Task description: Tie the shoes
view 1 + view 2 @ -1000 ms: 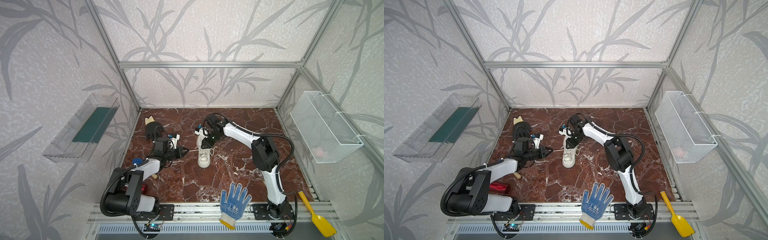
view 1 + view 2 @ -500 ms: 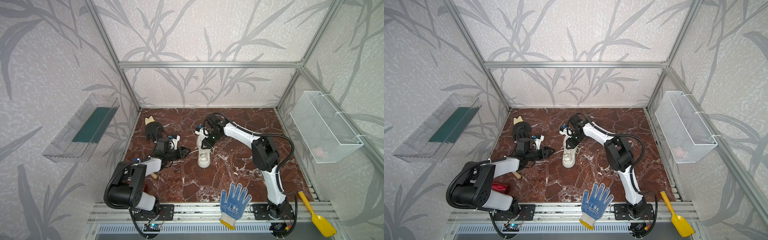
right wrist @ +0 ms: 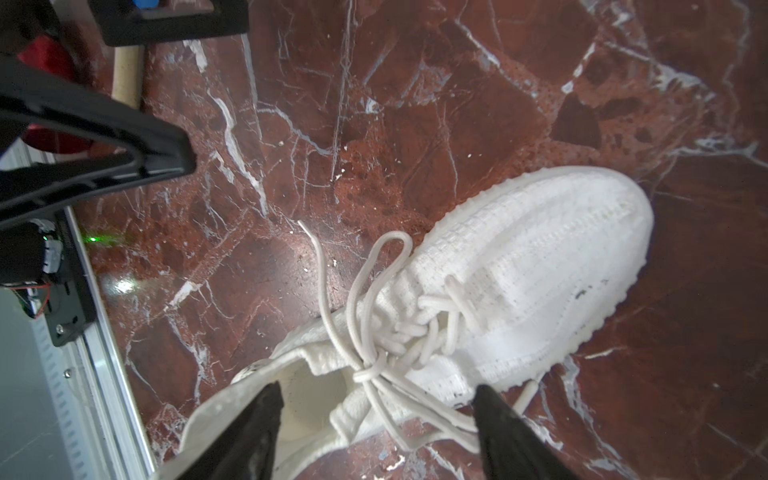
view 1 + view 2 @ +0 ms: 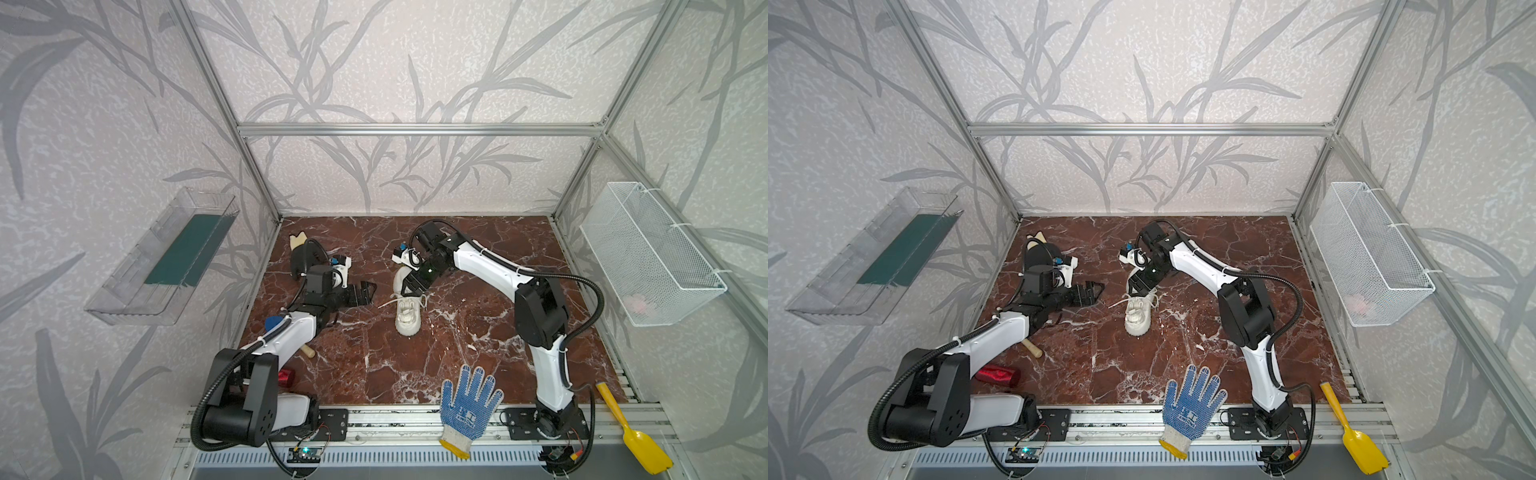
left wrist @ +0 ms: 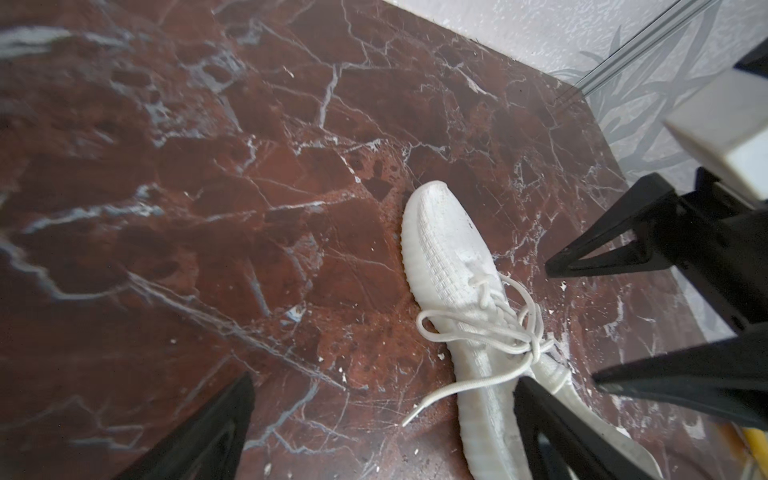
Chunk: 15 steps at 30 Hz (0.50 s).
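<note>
An off-white sneaker, the shoes (image 4: pixel 409 318) (image 4: pixel 1137 320), stands mid-floor with its toe toward the back. Its white laces (image 3: pixel 370 370) are drawn into a knot with a loop on each side. One loose lace end (image 5: pixel 409 419) lies slack on the floor to the left. My right gripper (image 3: pixel 376 390) (image 4: pixel 409 289) hangs open over the shoe's laces. Its black fingertips (image 3: pixel 266 411) straddle the knot and grip nothing. To the shoe's left, my left gripper (image 5: pixel 382 386) (image 4: pixel 365 291) is wide open and empty, with the lace end lying between its fingers (image 5: pixel 232 407).
A blue-dotted work glove (image 4: pixel 467 405) lies at the front edge, and a yellow scoop (image 4: pixel 636 440) at the front right. A red can (image 4: pixel 286 377) and a wooden handle (image 4: pixel 307 352) lie by the left arm. A wire basket (image 4: pixel 648 253) hangs on the right wall, a clear tray (image 4: pixel 166 257) on the left.
Both grippers have opened. The left one let go of the lace it held taut, and that end now lies slack on the floor. The right one released at the knot.
</note>
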{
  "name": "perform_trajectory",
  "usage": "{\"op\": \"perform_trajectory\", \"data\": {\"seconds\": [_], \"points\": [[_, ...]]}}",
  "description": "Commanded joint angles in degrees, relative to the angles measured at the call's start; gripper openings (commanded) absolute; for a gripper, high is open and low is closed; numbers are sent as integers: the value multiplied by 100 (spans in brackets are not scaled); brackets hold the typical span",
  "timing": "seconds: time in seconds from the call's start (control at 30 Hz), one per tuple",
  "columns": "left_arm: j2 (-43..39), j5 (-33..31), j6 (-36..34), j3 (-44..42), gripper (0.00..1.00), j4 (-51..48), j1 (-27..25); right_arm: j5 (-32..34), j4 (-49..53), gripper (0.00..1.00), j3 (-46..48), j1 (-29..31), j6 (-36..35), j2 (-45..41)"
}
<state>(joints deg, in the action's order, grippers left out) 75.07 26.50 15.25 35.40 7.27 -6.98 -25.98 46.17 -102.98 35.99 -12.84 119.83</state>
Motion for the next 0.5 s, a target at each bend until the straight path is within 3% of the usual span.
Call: {"op": "perform_trajectory", "data": {"seconds": [0.0, 0.03, 0.3, 0.47], "points": [[-285, -581, -473, 369, 99, -517, 38, 15, 16, 87, 120, -90, 169, -475], [-345, -710, -542, 428, 99, -581, 35, 27, -63, 100, 207, -134, 216, -573], [-863, -1524, -977, 523, 99, -542, 35, 339, -906, 99, 1324, -570, 637, -1554], [-1123, -1943, -1227, 435, 99, -377, 39, 788, -2404, 99, 2899, -1113, 1327, -2664]]}}
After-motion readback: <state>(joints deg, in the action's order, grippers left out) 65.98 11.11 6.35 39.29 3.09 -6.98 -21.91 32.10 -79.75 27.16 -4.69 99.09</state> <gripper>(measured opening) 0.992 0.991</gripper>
